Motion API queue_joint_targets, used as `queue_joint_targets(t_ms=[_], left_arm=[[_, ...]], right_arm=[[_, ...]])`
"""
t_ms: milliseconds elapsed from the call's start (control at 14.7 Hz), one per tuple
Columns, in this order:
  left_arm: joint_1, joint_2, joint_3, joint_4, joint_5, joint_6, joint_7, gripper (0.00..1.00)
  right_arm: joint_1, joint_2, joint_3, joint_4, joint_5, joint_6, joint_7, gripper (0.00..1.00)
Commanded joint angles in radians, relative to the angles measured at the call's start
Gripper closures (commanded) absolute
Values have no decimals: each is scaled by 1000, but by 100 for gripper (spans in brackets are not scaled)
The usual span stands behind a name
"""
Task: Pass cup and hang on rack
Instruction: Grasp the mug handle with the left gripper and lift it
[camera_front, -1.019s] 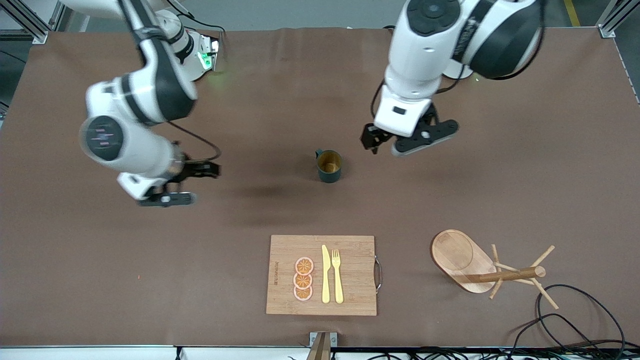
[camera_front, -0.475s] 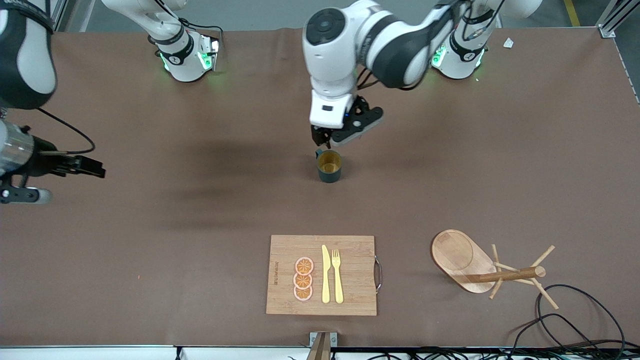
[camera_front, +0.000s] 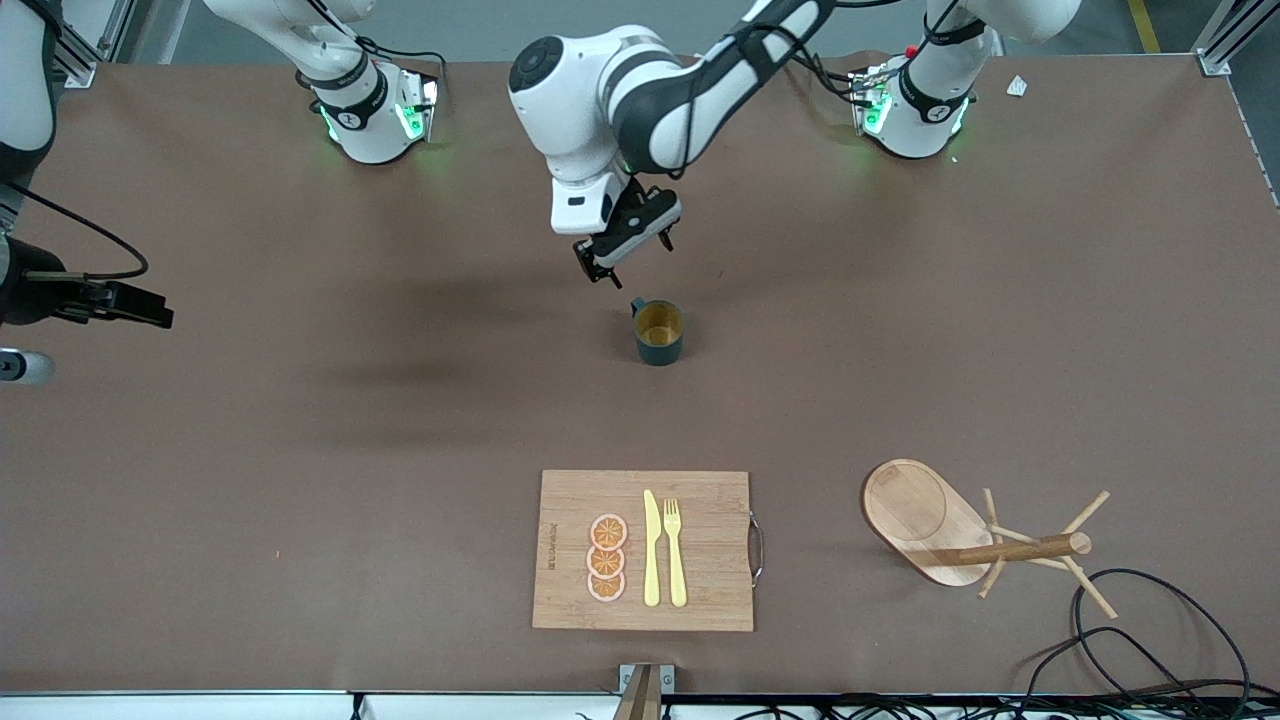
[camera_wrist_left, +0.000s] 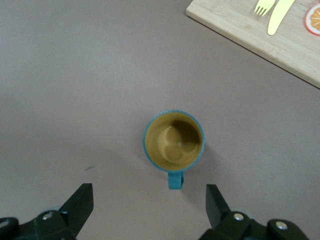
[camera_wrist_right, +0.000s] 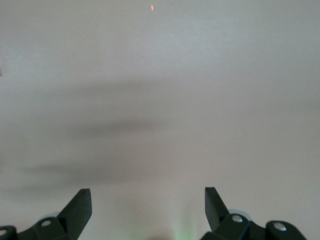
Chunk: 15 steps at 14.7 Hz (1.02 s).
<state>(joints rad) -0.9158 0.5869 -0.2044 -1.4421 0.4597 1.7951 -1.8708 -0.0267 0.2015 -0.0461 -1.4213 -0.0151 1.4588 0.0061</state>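
Observation:
The dark teal cup (camera_front: 658, 333) stands upright near the table's middle, with a tan inside and its small handle turned toward the robots' bases. In the left wrist view the cup (camera_wrist_left: 174, 140) lies just ahead of the open fingers. My left gripper (camera_front: 625, 255) (camera_wrist_left: 150, 200) is open and empty, up over the table beside the cup's handle. My right gripper (camera_front: 148, 310) (camera_wrist_right: 147, 200) is open and empty, over bare table at the right arm's end. The wooden rack (camera_front: 975, 535) is near the front camera, its post pointing toward the left arm's end.
A bamboo cutting board (camera_front: 700, 500) with a metal handle lies near the front camera and carries orange slices, a yellow knife and a fork. Black cables (camera_front: 1150, 640) trail near the rack. The board's corner also shows in the left wrist view (camera_wrist_left: 240, 25).
My left gripper has swung from the left arm's side over the cup to just past its handle. My right arm has drawn back to the right arm's end of the table.

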Motion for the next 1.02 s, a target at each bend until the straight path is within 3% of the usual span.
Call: queue_joint_targets(t_ms=[0, 272, 475, 815, 951], left_arm=[[-58, 82, 7, 31, 117, -2, -147, 1], [-127, 175, 7, 31, 279, -2, -296, 3], [-153, 224, 10, 35, 364, 0, -359, 12], [-175, 287, 22, 74, 384, -2, -407, 26], [-175, 306, 23, 83, 436, -2, -447, 26]], right_arm=[[-25, 3, 22, 10, -3, -14, -1, 0], [-9, 1, 28, 47, -12, -21, 3, 0], [33, 4, 28, 53, -23, -29, 9, 0], [19, 4, 23, 41, -3, -34, 17, 0], [22, 1, 23, 39, -3, -32, 20, 0]])
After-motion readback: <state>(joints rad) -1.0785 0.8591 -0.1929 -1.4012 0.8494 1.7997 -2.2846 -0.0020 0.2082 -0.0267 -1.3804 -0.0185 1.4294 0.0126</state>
